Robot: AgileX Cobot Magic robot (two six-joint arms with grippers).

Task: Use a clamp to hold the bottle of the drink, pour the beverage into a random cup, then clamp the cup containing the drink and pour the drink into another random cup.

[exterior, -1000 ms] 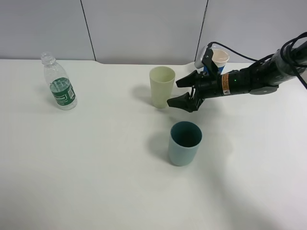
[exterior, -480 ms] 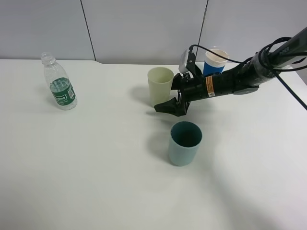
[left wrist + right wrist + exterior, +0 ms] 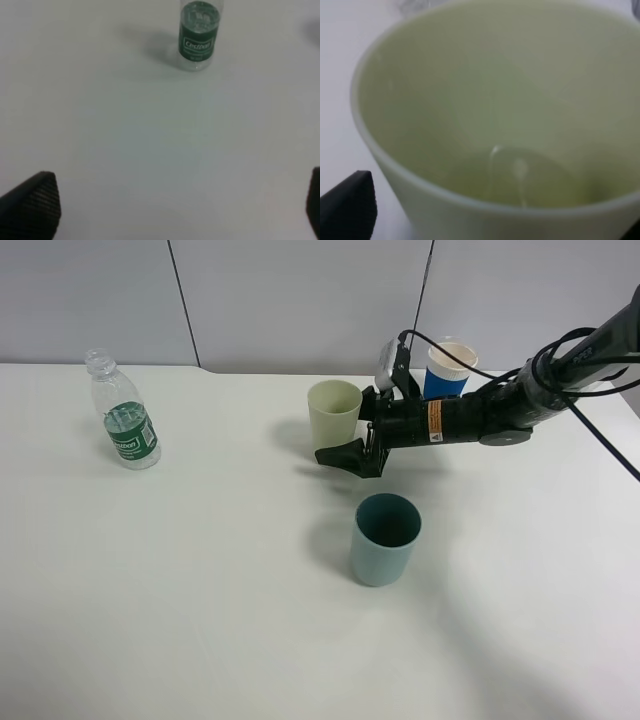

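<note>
A clear bottle (image 3: 122,412) with a green label stands uncapped at the far left; it also shows in the left wrist view (image 3: 199,35). A pale green cup (image 3: 334,412) stands at the back middle. My right gripper (image 3: 352,435) is open, with its jaws on either side of this cup. In the right wrist view the cup (image 3: 495,125) fills the frame, a little clear liquid glints at its bottom, and one fingertip (image 3: 347,202) shows beside it. A teal cup (image 3: 385,538) stands nearer the front. My left gripper (image 3: 170,207) is open and empty, well short of the bottle.
A blue and white paper cup (image 3: 449,365) stands behind the right arm, close to its cable. The white table (image 3: 200,590) ends at a grey wall at the back. The left arm does not show in the exterior view.
My right gripper has moved left from beside the pale green cup until its open jaws stand around it. The cup has shifted slightly left. The bottle and teal cup have not moved.
</note>
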